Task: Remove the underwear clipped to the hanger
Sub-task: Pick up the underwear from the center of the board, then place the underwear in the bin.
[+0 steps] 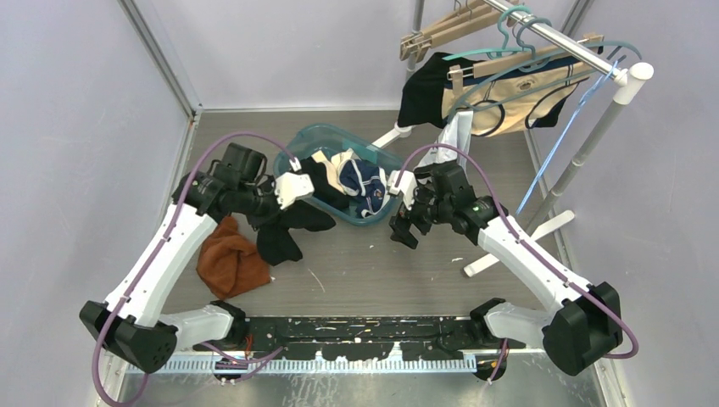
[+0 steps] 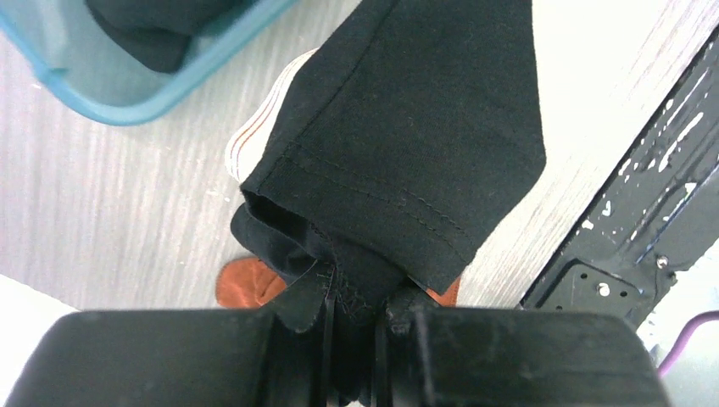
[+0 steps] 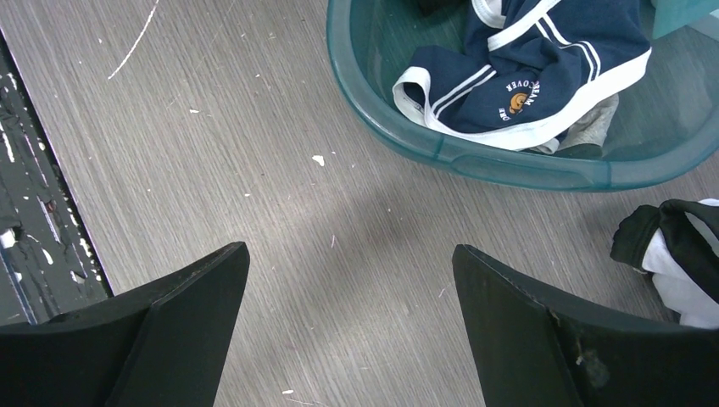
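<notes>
Black underwear (image 2: 407, 153) is in the left gripper (image 2: 352, 297). The two fingers are closed hard on a bunched edge of the fabric, and the rest hangs down over the table (image 1: 373, 263), just left of the teal basin (image 1: 315, 138). An orange cloth (image 1: 229, 259) lies on the table beside it. Over to the right gripper (image 3: 349, 254): fingers spread wide, holding nothing, hovering above the tabletop near the basin's front rim (navy briefs (image 3: 526, 76) with white trim lie inside). Up at the back right, the rail (image 1: 551, 34) carries hangers, with cream underwear (image 1: 517, 93) and a black garment (image 1: 424, 89) hung there, well apart from both arms.
</notes>
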### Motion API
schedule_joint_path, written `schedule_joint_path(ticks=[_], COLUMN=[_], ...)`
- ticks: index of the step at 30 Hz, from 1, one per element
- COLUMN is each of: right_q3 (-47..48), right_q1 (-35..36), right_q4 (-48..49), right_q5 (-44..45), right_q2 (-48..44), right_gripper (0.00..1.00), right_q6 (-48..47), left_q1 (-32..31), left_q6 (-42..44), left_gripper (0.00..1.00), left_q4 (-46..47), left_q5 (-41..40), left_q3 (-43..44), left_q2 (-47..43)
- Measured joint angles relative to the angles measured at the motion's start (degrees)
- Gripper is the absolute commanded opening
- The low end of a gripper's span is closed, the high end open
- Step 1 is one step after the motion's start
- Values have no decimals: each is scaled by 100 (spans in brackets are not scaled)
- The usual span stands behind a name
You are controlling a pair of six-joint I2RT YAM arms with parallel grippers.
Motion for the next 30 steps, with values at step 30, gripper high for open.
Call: schedule_joint_path(ticks=[30], right_q3=[-236], right_q1=[-437], right_q4=[326], right_q5=[-118], right_q2=[-177], right_gripper=[96], right_q6=[236], left_q1=[0], left_q6=[-1386], left_gripper=[0], left_q4=[1987], left_q5=[-278], left_q3=[2079], left_q2=[2317])
